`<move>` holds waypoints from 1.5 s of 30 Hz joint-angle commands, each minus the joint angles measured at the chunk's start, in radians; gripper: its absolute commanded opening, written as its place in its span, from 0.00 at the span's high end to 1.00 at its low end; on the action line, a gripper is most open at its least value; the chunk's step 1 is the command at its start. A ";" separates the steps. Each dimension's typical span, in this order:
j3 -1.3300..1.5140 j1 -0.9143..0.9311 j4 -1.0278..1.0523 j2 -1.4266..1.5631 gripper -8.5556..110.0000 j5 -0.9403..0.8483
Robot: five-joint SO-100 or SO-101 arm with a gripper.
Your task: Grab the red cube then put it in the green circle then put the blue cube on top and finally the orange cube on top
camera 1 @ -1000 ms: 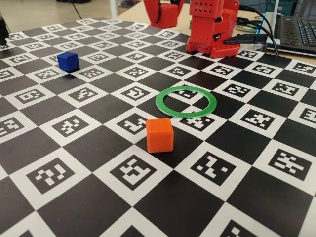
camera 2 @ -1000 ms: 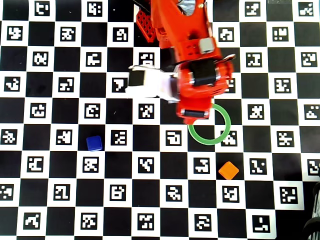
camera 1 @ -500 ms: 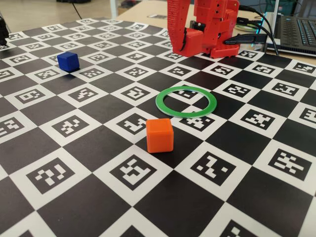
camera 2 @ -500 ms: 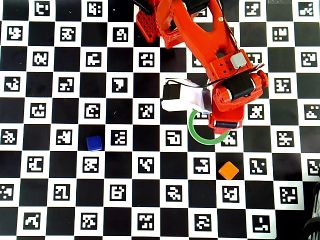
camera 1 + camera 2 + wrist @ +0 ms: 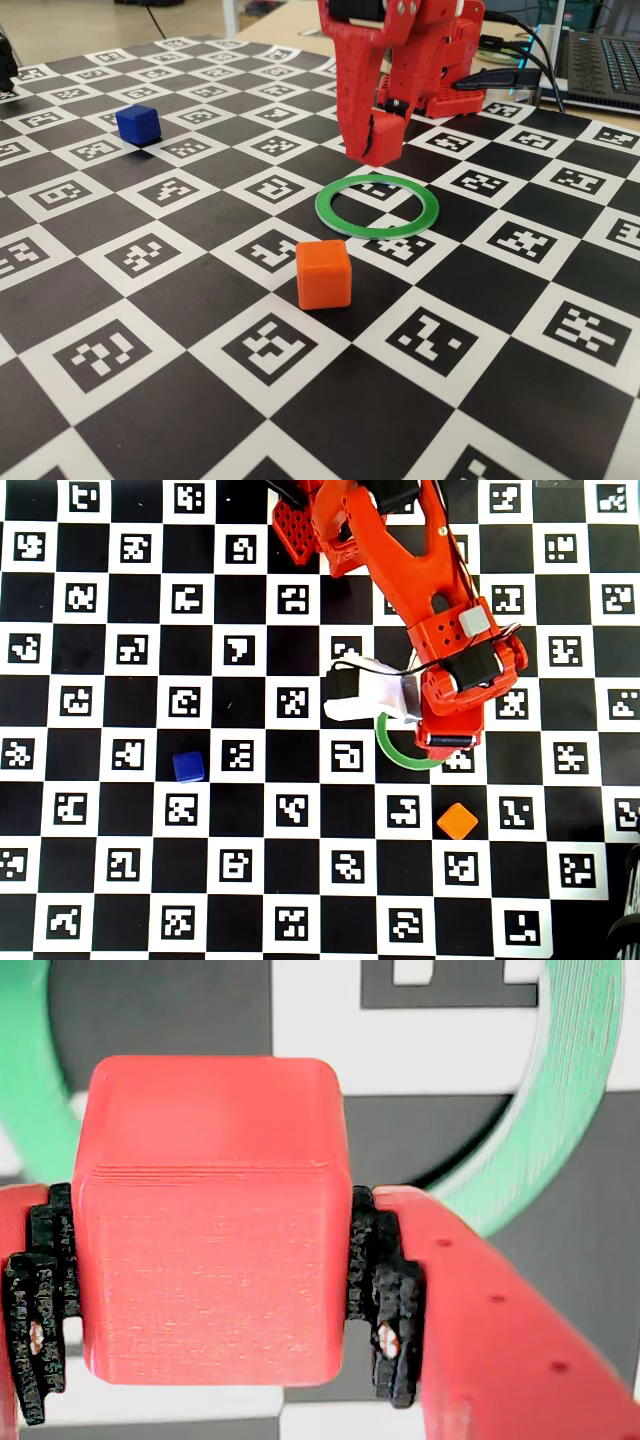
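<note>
From my station, the wrist view shows the jaws clenched on the red cube (image 5: 210, 1220), its two side faces pinched between the black ribbed pads (image 5: 385, 1300). Behind the cube lies the green circle (image 5: 575, 1100), arcing round on both sides. In the fixed view the gripper (image 5: 372, 140) hangs just above the far rim of the green circle (image 5: 377, 206), clear of the checkered table (image 5: 330, 410). The orange cube (image 5: 323, 273) sits on the table near the ring's front edge, not touching it. The blue cube (image 5: 138, 124) rests well apart, far left. Overhead, the arm (image 5: 440, 630) covers most of the ring (image 5: 392, 750).
</note>
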 commanded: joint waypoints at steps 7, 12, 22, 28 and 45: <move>0.049 -0.008 -0.072 -0.009 0.94 0.017; 0.057 -0.018 -0.095 -0.035 0.94 0.005; 0.089 -0.021 -0.146 -0.049 0.94 -0.025; 0.106 -0.021 -0.166 -0.051 0.94 -0.044; 0.123 -0.031 -0.155 -0.055 0.84 -0.066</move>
